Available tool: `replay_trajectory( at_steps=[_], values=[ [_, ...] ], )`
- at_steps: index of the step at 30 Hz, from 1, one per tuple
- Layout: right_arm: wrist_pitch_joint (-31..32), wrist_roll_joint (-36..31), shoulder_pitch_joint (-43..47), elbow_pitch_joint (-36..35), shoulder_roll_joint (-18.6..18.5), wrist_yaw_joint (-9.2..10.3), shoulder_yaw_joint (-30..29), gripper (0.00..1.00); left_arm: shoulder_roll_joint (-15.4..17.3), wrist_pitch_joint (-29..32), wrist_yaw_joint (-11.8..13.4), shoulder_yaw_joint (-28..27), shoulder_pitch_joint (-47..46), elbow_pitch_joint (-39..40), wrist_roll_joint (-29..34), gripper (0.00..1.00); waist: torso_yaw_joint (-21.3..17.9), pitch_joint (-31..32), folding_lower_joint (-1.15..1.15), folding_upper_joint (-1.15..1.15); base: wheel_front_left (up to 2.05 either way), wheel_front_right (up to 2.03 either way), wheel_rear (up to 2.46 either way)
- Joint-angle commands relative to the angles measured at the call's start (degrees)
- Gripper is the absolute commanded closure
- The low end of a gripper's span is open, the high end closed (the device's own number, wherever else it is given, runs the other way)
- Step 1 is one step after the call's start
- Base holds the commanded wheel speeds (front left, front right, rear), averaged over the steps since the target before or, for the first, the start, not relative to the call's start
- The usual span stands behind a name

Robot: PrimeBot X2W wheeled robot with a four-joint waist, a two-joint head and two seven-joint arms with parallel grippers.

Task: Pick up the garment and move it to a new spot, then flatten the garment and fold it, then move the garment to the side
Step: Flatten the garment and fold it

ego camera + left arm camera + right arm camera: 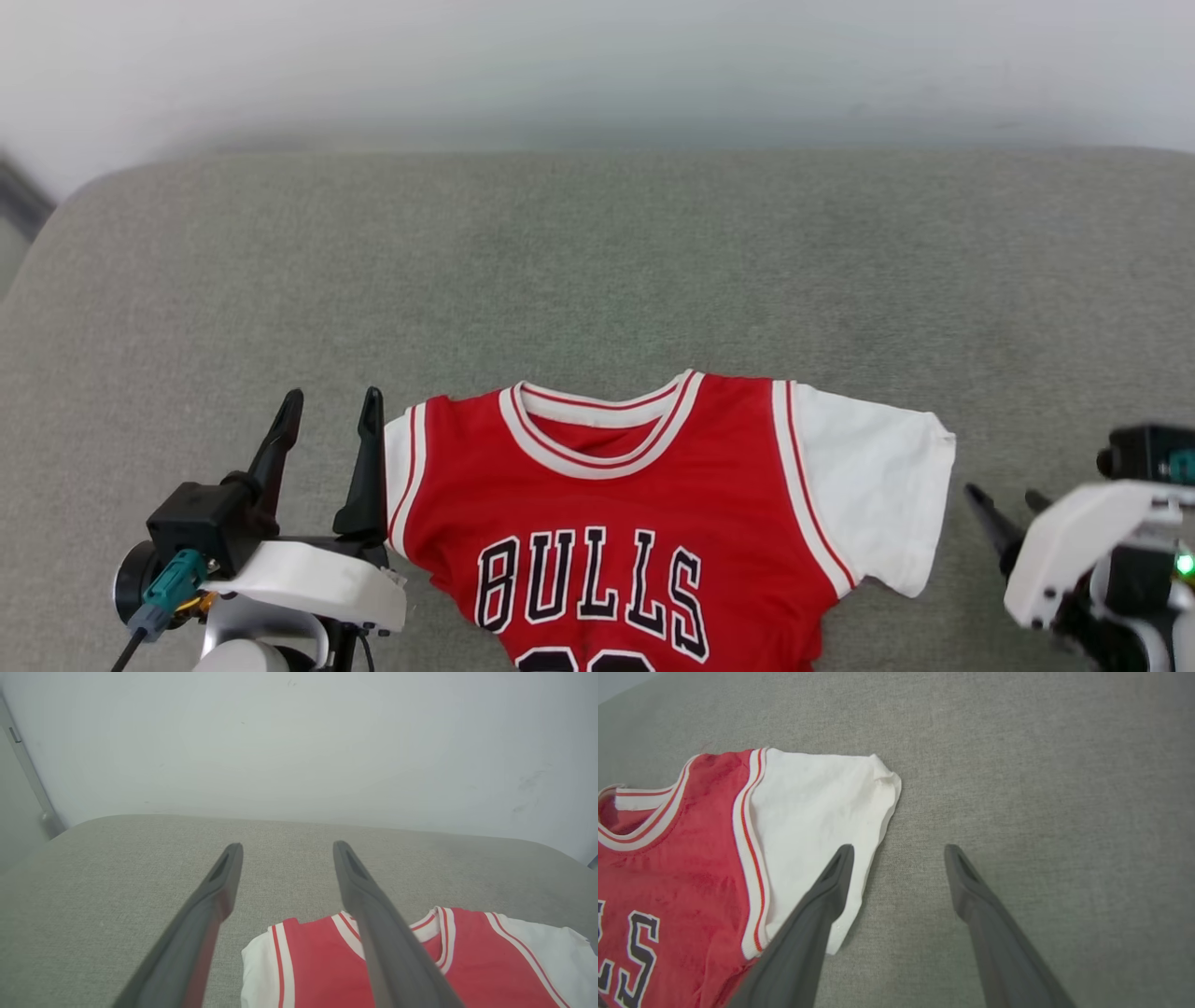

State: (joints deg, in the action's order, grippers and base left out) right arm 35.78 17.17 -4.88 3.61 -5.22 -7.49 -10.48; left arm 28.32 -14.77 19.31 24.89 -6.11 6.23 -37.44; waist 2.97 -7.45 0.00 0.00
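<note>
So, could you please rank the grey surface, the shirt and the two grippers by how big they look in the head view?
1. grey surface
2. shirt
3. left gripper and right gripper: not ranked, since both sit close to the camera and are cut off by the frame.

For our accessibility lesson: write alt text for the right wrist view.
A red jersey with a white sleeve lies flat on a grey fabric surface. The right gripper is open, one finger over the sleeve's edge, the other over bare fabric.
</note>
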Motion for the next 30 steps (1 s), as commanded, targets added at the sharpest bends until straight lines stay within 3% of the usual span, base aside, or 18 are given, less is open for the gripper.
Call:
replay_trajectory(
  at_steps=[1, 10, 17, 18, 19, 20, 30],
  values=[
    [1.1, 0.2, -2.1, 0.9, -0.6, 0.00, 0.4, 0.00, -0.3, -0.2, -0.1, -0.1, -0.5, 0.4, 0.4, 0.00, 1.1, -1.3, 0.00, 0.00, 0.00, 0.00, 0.00],
    [7.1, 0.1, -14.0, 12.0, -4.5, 0.01, 4.9, 0.00, -1.7, -0.4, -2.1, -0.5, -2.7, 0.3, 0.9, 0.00, 3.8, -5.7, 0.00, 0.00, 0.00, 0.00, 0.00],
    [13.1, 1.6, -13.8, 20.3, -3.6, 0.00, 7.7, 0.00, -2.2, -0.5, -3.9, -0.9, -2.6, -1.4, 0.1, 0.00, 4.5, -6.6, 0.00, 0.00, 0.00, 0.00, 0.00],
    [13.6, 1.9, -13.6, 20.7, -3.4, 0.00, 7.9, 0.51, -2.0, -0.5, -4.1, -1.0, -2.5, -1.6, 0.0, 0.00, 4.4, -6.6, 0.00, 0.00, 0.00, 0.00, 0.00],
    [13.9, 2.2, -13.6, 21.0, -3.4, 0.00, 8.3, 0.84, -2.0, -0.4, -4.3, -1.0, -2.4, -2.0, -0.3, 0.00, 4.2, -6.4, 0.00, 0.00, 0.00, 0.00, 0.00],
    [14.1, 2.5, -13.6, 21.2, -3.3, -0.01, 8.5, 1.00, -1.7, -0.1, -4.7, -1.0, -2.4, -2.3, -0.6, 0.00, 4.1, -6.2, 0.00, 0.00, 0.00, 0.00, 0.00],
    [10.3, 3.2, -13.9, 12.5, -8.2, 0.02, 6.1, 1.00, 4.2, 10.4, -9.7, -0.5, -6.9, -5.5, -4.3, 0.00, 2.3, -3.2, 0.00, 0.00, 0.00, 0.00, 0.00]
  ],
)
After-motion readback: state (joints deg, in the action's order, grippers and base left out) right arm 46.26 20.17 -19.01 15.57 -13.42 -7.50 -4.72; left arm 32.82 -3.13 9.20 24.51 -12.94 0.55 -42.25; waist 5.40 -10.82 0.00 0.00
